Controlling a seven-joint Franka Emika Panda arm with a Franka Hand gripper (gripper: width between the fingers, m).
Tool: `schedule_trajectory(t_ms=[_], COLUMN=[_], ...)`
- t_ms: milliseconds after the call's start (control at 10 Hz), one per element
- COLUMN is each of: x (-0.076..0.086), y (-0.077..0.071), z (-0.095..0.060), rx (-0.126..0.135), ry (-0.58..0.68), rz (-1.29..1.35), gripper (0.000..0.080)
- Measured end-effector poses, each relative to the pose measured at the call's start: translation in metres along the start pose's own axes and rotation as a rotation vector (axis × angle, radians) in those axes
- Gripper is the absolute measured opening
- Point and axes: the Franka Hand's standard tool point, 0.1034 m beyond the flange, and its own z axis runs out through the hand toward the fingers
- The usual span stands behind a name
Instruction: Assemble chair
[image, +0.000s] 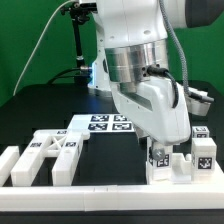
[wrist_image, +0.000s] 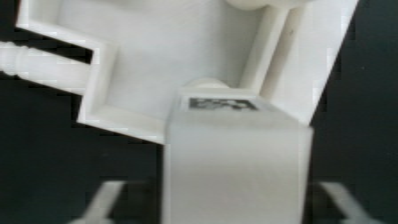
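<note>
By the table's (image: 30, 115) front edge, the gripper (image: 160, 152) stands part-open astride a tagged chair piece (wrist_image: 240, 150), holding it; the plastic looks rigid, light, slippery, best pinched across flat sides

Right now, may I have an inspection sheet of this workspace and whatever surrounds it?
Surface: black table, white rail along its near edge.
Job's things: white tagged chair parts, one group at the exterior view's left, another at its right.
Clutter: marker board only.
Fingers: low over the right group; closed on a tagged part.
Cables: black cable behind the arm.
Surroundings: green backdrop, black stand.
</note>
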Motion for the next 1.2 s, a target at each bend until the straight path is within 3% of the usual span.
schedule_trajectory(t_ms=[100, 200, 300, 400, 800, 900, 1100, 1200], x=[-0.0059, -0.0080, -0.0103, -0.0137, -0.0124, -0.0116, -0.0104, -0.0103], y=[-0.0037, -0.0058, -0.0072, -0.0065, -0.0031, -0.0025, -0.0019, -0.0018], z=[0.0002, -0.0013, -0.0039, -0.0056, -0.0049, -0.0033, -0.0033, -0.0031], rx=[0.001, 0.000, 0.002, 0.003, -0.004, -0.035, -0.039, -0.040], ry=[0.013, 0.018, 0.016, 0.014, 0.020, 0.032, 0.033, 0.034], rz=[-0.158, -0.373, -0.548, -0.658, -0.924, -1.171, -1.217, -1.200], gripper=[0.0528, 0.0528, 0.0623, 0.0644, 0.0649, 0.0649, 0.0649, 0.0556])
